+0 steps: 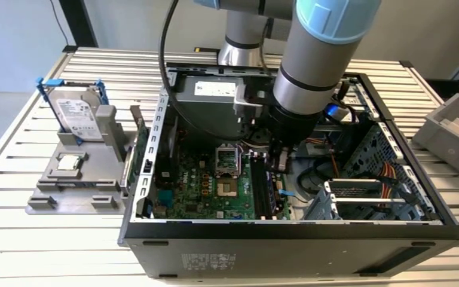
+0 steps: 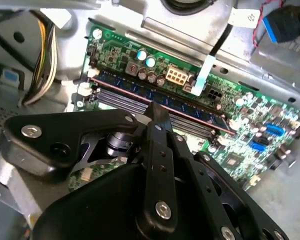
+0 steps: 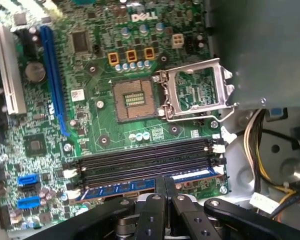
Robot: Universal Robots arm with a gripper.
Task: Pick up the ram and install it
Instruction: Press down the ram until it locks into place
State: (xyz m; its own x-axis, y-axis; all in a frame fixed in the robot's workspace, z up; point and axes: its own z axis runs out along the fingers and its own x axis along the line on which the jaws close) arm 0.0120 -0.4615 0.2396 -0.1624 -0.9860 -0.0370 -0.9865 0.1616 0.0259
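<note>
You see an open computer case (image 1: 293,230) lying on a slatted metal table (image 1: 22,239), with the arm (image 1: 321,54) reaching down into it. On the case floor is the green motherboard (image 1: 205,191), carrying an open processor socket (image 3: 132,98) and a row of black memory slots (image 3: 145,160). The gripper (image 1: 278,160) is low over those slots; in both wrist views its fingers (image 3: 157,210) are drawn together with their tips pressed down on the top edge of the ram (image 3: 140,186), a blue stick standing upright in the slot nearest the board's edge. To the exterior view's left, well apart from the case, a grey holder (image 1: 74,185) carries a hard drive (image 1: 78,116) and a small square chip (image 1: 69,160).
</note>
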